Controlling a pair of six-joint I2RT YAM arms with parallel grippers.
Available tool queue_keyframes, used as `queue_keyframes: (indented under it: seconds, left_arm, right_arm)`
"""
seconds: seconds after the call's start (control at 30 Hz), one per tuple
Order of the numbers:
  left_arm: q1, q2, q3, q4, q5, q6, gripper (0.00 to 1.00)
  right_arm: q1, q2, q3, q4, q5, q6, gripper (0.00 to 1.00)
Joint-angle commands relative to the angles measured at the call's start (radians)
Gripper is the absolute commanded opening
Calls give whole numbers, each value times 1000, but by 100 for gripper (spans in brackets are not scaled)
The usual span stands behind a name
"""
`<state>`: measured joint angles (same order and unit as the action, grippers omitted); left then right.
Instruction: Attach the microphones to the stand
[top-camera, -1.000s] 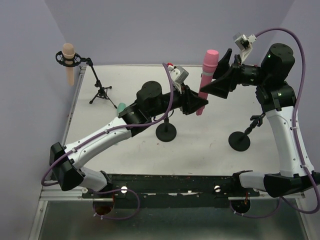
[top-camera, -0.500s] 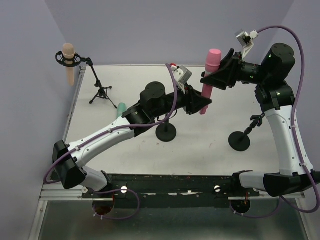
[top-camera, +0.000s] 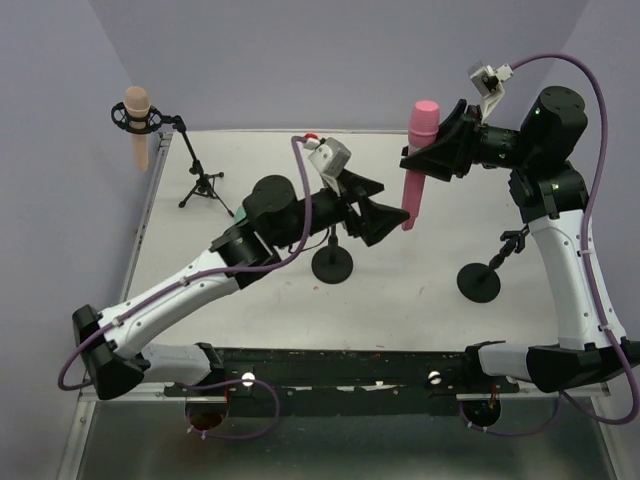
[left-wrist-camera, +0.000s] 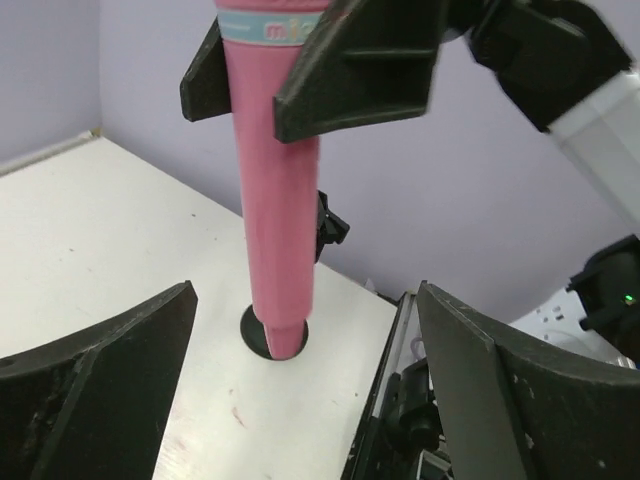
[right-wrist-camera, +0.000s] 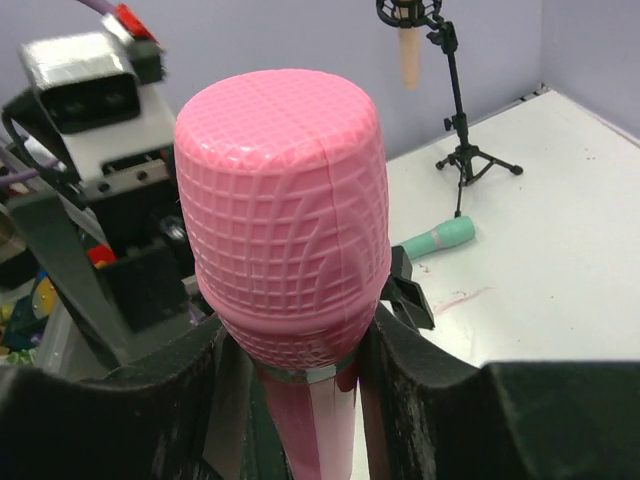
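The pink microphone (top-camera: 411, 200) hangs upright above the table's middle, head up. My right gripper (top-camera: 416, 160) is shut on it just under the head (right-wrist-camera: 280, 220); its jaws press both sides. My left gripper (top-camera: 388, 207) stands open a little left of the pink body (left-wrist-camera: 275, 200), not touching it. A peach microphone (top-camera: 137, 125) sits in the ring mount of the tripod stand (top-camera: 203, 185) at the back left. The teal microphone (right-wrist-camera: 437, 238) lies flat on the table near that tripod; the left arm hides it in the top view.
Two round-base stands are on the table: one (top-camera: 332, 265) under the left forearm, one (top-camera: 479, 282) with a black clip (top-camera: 513, 240) at the right. The second stand's base (left-wrist-camera: 255, 330) lies well to the right of the pink tip. Purple walls close the back and left.
My right gripper shut on the pink microphone below its head. My left gripper then let go of the lower body, opened wide and drew back to the left.
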<state>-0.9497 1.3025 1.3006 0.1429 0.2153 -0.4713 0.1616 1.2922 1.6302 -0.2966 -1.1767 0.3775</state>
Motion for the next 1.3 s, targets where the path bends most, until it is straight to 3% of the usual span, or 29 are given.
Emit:
queue_keyframes:
  seconds: [0.0,0.23,0.4,0.6,0.8,1.0,1.27]
  left_arm:
    - [20,-205,-101,-15,10,97,99]
    - [262,-416,-239,-288,275,270,99]
    - [374,-462,-322,-396,303,537,99]
    - [471,-470,-455,-203,447,663,99]
    - [476,-388,-465,-89,455,703,99]
    - [474,-313,-524,159,466,655,99]
    - [474,-178,-492,290,484,599,99]
  right_arm:
    - [-2,9,46,-104,-41,-146,17]
    - [-1,35,72,-315,12,-486,17]
    - [3,61,47,-360,6,-672,17]
    - [16,104,5,-328,-38,-815,18]
    - [39,153,-10,-253,-107,-819,18]
    - [93,194,14,-210,-109,-786,18]
    - [134,229,37,-194,-87,-755,18]
